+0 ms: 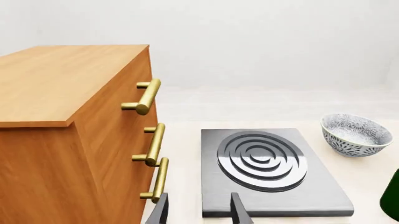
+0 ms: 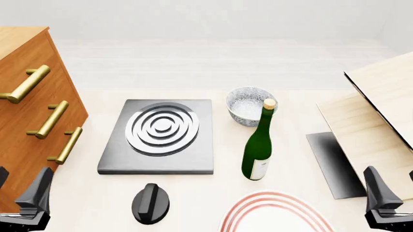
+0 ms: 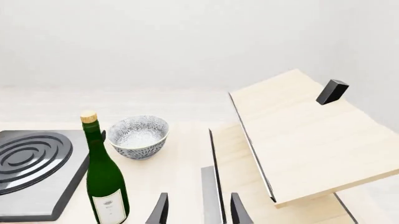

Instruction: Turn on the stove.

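The stove (image 2: 193,154) is a flat dark-grey slab with a round burner (image 2: 161,128) of silver rings, lying left of the table's middle. Its black round knob (image 2: 150,203) lies apart, on the table in front of the slab. My left gripper (image 2: 22,195) sits low at the near left, open and empty, well left of the knob. The left wrist view shows the stove (image 1: 311,191) ahead of the open left gripper (image 1: 199,212). My right gripper (image 2: 393,195) is at the near right, and in the right wrist view the right gripper (image 3: 198,212) stands open and empty.
A wooden drawer cabinet (image 2: 26,111) with brass handles stands left of the stove. A patterned bowl (image 2: 245,107) and a green bottle (image 2: 258,150) stand right of it. A red-ringed white plate (image 2: 277,215) lies near the front. A dark flat panel (image 2: 335,164) and pale wooden boards (image 2: 377,111) fill the right.
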Robot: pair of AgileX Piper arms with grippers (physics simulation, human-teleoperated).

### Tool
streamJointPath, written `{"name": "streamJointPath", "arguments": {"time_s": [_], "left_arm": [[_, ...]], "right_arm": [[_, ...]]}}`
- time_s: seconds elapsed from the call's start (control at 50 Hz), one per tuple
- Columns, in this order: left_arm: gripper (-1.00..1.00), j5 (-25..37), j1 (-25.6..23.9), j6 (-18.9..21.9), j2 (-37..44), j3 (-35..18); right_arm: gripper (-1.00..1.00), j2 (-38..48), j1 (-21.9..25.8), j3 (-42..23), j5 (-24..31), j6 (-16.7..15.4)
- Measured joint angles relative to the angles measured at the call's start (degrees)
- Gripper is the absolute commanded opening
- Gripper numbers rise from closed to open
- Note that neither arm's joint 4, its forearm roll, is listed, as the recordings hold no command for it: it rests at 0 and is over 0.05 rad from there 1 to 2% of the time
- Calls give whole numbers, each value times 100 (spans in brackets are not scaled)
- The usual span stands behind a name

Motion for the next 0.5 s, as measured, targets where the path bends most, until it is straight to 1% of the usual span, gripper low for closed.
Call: {"name": "streamJointPath", "arguments": {"time_s": [0.16,0.22,0.34,0.5], "left_arm": [[100,-103,-219,-79,10,14],[100,-66,-362,-17,58,-56],[100,64,-666,-22,217,-281],[100,341,-1152,-144,592,-753]], "right_arm": [[100,-164,116,151,-180,97],[100,-197,136,185,-228,117],[100,-244,168,226,-298,170],[100,-281,214,251,-378,230]]}}
